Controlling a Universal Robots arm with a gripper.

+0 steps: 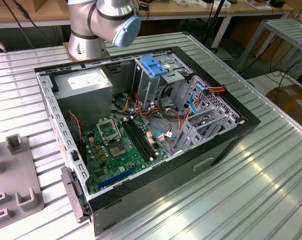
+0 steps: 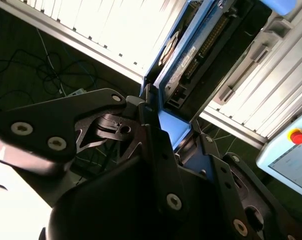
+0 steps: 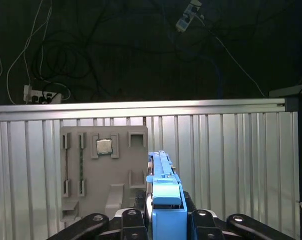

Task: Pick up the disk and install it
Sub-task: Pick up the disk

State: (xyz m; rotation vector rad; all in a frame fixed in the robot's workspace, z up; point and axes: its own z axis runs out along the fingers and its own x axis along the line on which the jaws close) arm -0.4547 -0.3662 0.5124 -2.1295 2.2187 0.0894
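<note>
In both wrist views my gripper [image 3: 163, 220] [image 2: 173, 137] is shut on the disk [image 3: 164, 187] [image 2: 203, 47]. In the first wrist view the disk stands edge-on between the black fingers, its blue side rail facing the camera, raised above the ribbed table. The second wrist view shows its dark circuit-board underside and blue rail. In the exterior view the open computer case [image 1: 231, 137] lies on the table, with the blue-topped drive cage [image 1: 154, 65] at its far end. The arm's base [image 1: 98, 25] stands behind the case.
A grey fixture plate [image 3: 103, 170] [image 1: 15, 185] holding a processor chip [image 3: 103, 146] lies on the ribbed metal table [image 1: 251, 195] beside the case. A grey power supply [image 1: 85, 82], motherboard [image 1: 118, 145] and loose cables [image 1: 163, 115] fill the case. A pendant with a red button [image 2: 297, 136] sits nearby.
</note>
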